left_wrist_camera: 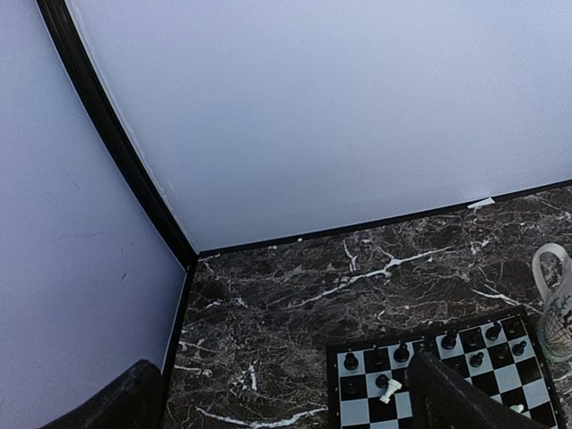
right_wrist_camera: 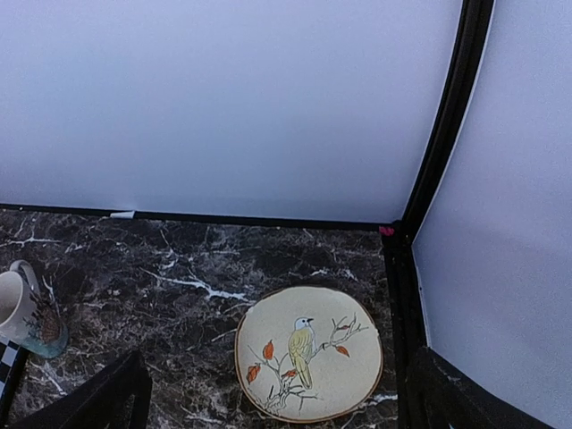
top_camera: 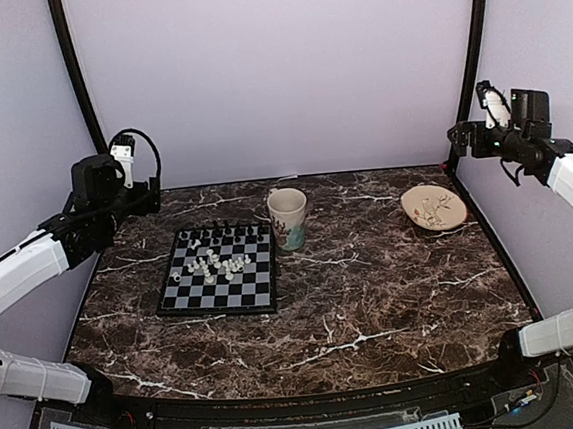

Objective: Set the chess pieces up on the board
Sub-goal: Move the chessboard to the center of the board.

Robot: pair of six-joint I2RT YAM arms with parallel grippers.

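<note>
The small chessboard (top_camera: 218,272) lies on the marble table, left of centre. Black pieces (top_camera: 225,228) stand along its far rows. White pieces (top_camera: 218,267) lie in a loose cluster on its middle squares. My left gripper (top_camera: 142,192) is raised above the table's far left corner, open and empty, left of the board. In the left wrist view the board's far corner (left_wrist_camera: 447,375) shows with black pieces (left_wrist_camera: 401,351) and a toppled white piece (left_wrist_camera: 390,389). My right gripper (top_camera: 461,139) is raised at the far right, open and empty, above the plate.
A cream mug (top_camera: 288,217) with a painted pattern stands just right of the board's far corner. A cream plate with a bird picture (top_camera: 433,208) lies at the far right, also in the right wrist view (right_wrist_camera: 308,352). White walls with black frame posts enclose the table.
</note>
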